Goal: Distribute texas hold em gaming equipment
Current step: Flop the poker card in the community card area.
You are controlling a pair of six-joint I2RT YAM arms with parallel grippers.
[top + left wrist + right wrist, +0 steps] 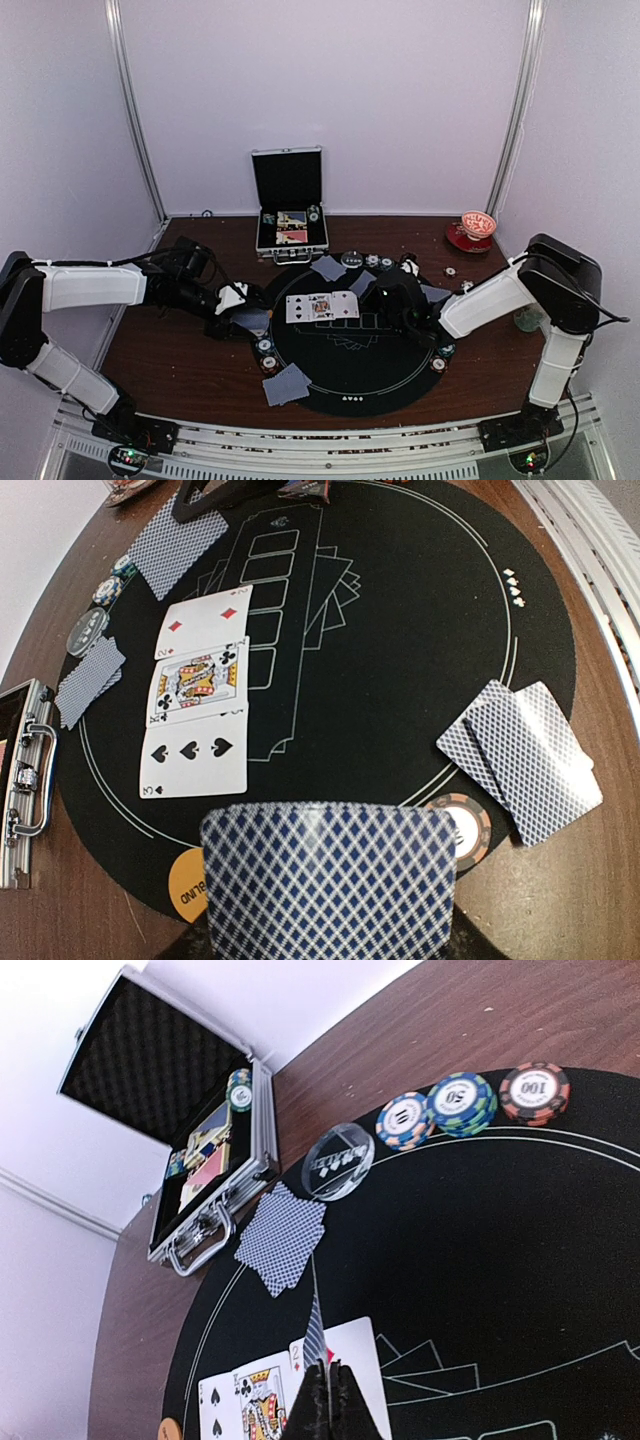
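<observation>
Closest to the left wrist lens, a blurred face-down card (330,880) with a blue diamond back fills the lower frame. It is clamped in the left gripper (240,312), whose fingers are hidden beneath it. Just beyond that gripper, on the round black mat (400,630), 3 face-up cards lie in an overlapping row. The 3 of spades (195,755) is nearest, the king of clubs (197,685) next and the 2 of diamonds (205,623) farthest. An orange button disc (185,885) sits at the mat's edge on the gripper's left, partly hidden behind the held card. To the gripper's right, a pair of face-down cards (525,755) overlaps the mat's rim, with a striped orange chip (465,825) just beside their near corner. The silver case (25,770) lies off to the left on the brown tabletop (60,880).

The right gripper (327,1400) has its fingers pressed together on an edge-on card (316,1335), a thin patterned sliver rising from the tips above the 2 of diamonds. Ahead of this gripper lie more face-down cards (282,1238), then a clear round disc (338,1160). Ahead and to its right, 3 chip stacks stand side by side at the mat's rim: a white stack (407,1120), a teal stack (460,1100) and a red stack (533,1092). To their left the case stands open, its lid raised.
</observation>
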